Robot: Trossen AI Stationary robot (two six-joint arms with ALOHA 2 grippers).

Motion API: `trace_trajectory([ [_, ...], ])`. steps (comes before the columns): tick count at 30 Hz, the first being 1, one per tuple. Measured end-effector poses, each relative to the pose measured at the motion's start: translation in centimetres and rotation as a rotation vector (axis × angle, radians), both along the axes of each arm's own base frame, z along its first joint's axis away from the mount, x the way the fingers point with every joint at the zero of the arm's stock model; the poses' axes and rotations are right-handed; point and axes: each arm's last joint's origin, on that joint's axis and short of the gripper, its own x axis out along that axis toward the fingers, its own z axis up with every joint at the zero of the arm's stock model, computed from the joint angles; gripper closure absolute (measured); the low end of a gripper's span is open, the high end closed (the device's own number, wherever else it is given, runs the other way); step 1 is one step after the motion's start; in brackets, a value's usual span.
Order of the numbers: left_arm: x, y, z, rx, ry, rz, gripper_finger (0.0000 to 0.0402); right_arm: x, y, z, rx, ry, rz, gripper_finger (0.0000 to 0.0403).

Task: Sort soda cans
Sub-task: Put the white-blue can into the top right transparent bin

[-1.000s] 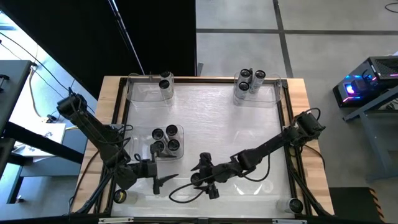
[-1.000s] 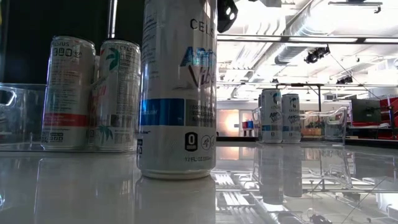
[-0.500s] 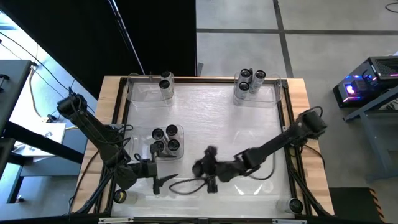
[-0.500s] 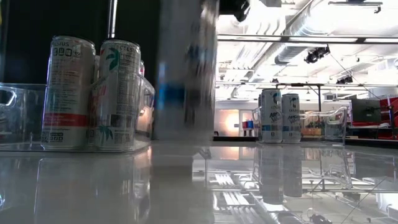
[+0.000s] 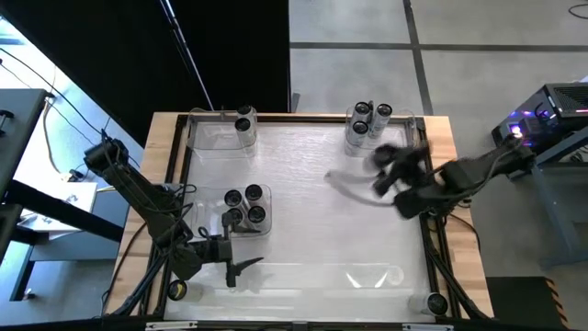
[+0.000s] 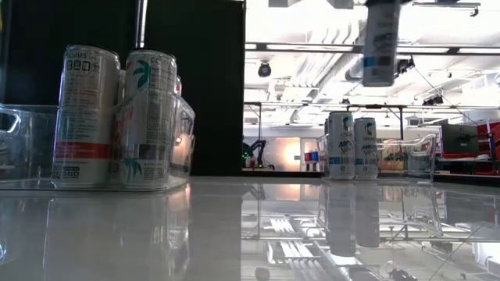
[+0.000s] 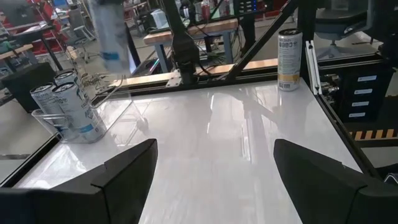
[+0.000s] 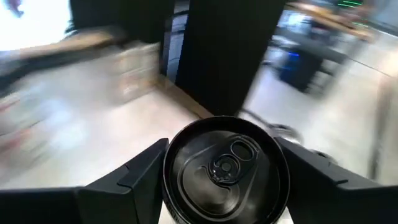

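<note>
Above the table, right gripper (image 8: 221,186) clamps 1 soda can (image 8: 225,167).

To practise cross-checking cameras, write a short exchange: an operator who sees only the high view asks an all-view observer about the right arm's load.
Operator: The left gripper waits low on the left. Does the right gripper hold anything?
Observer: Yes, its wrist view shows a soda can clamped between its fingers.
Operator: Is it off the table?
Observer: The low view shows it hanging high above the table.
</note>
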Motion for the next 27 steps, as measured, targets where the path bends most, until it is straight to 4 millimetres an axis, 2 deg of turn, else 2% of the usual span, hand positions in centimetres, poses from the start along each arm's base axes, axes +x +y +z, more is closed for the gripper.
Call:
trace_trajectory([
  [3,0.0,0.0,0.0,0.000,0.000,0.000,0.0084,-3.5,-2.6,0.0,-0.001,-0.118,-0.150,0.0164],
  [5,0.0,0.0,0.0,0.000,0.000,0.000,0.0084,-5.0,-3.9,-0.5,-0.014,-0.181,-0.234,0.0164],
  [10,0.2,0.3,0.0,0.001,0.000,0.012,0.0084,-6.8,-6.0,-2.8,-0.041,-0.258,-0.397,0.0164],
  [14,0.5,0.6,0.0,0.011,0.002,0.025,0.0084,-6.6,-6.9,-4.8,-0.056,-0.248,-0.471,0.0164],
  [19,0.8,0.9,0.0,0.025,0.005,0.035,0.0084,-4.9,-7.9,-6.6,-0.019,-0.187,-0.478,0.0164],
  [23,0.9,1.0,0.0,0.028,0.007,0.036,0.0084,-3.4,-9.5,-6.8,-0.005,-0.152,-0.428,0.0164],
  [27,0.9,1.0,0.0,0.042,0.010,0.032,0.0084,-2.9,-11.5,-6.1,0.015,-0.178,-0.409,0.0164],
])
